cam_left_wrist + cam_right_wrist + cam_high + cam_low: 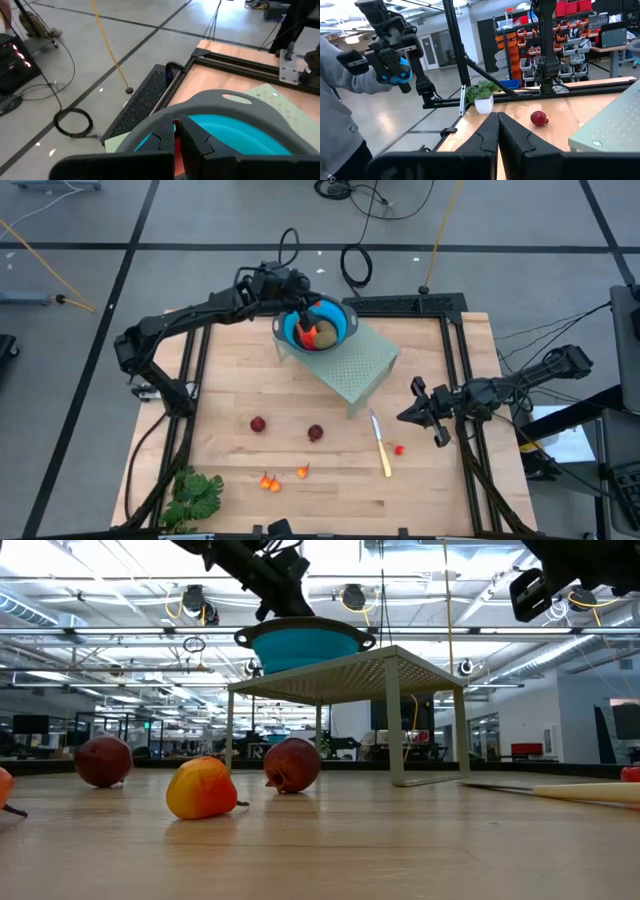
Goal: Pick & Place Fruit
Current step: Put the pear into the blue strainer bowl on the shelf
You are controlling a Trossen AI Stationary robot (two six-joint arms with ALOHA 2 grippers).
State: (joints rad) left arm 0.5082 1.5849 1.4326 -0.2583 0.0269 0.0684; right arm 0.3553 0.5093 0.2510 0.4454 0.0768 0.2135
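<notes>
Jaws, left gripper (pixel 311 313): closed, poised over the blue bowl (pixel 340 332) at the far side of the tabletop; in the left wrist view the two dark fingers (pixel 159 140) meet above the bowl's grey rim, with a sliver of red showing between them, and I cannot tell whether that is a piece being held.
Jaws, right gripper (pixel 421 408): closed and empty, held above the tabletop's right side, near the knife and well apart from the bowl.
Blue bowl: sits on top of a pale green perforated stand (pixel 352 365); an olive-brown and an orange-red piece (pixel 312 335) lie inside it.
Dark red balls: two on the bare wood, one (pixel 258 424) left of centre and one (pixel 315 433) just to its right, both in front of the stand.
Small orange-red bits: two (pixel 269 482) close together near the front edge, a third (pixel 303 472) just to their right, and one more (pixel 399 449) beside the knife.
Knife (pixel 381 445): yellow handle, lying flat between the second red ball and the right gripper.
Leafy green bunch (pixel 194 497): at the front left corner of the tabletop (pixel 240 380).
Room behind: a person's grey sleeve (pixel 340 90) shows at the edge of the right wrist view.
</notes>
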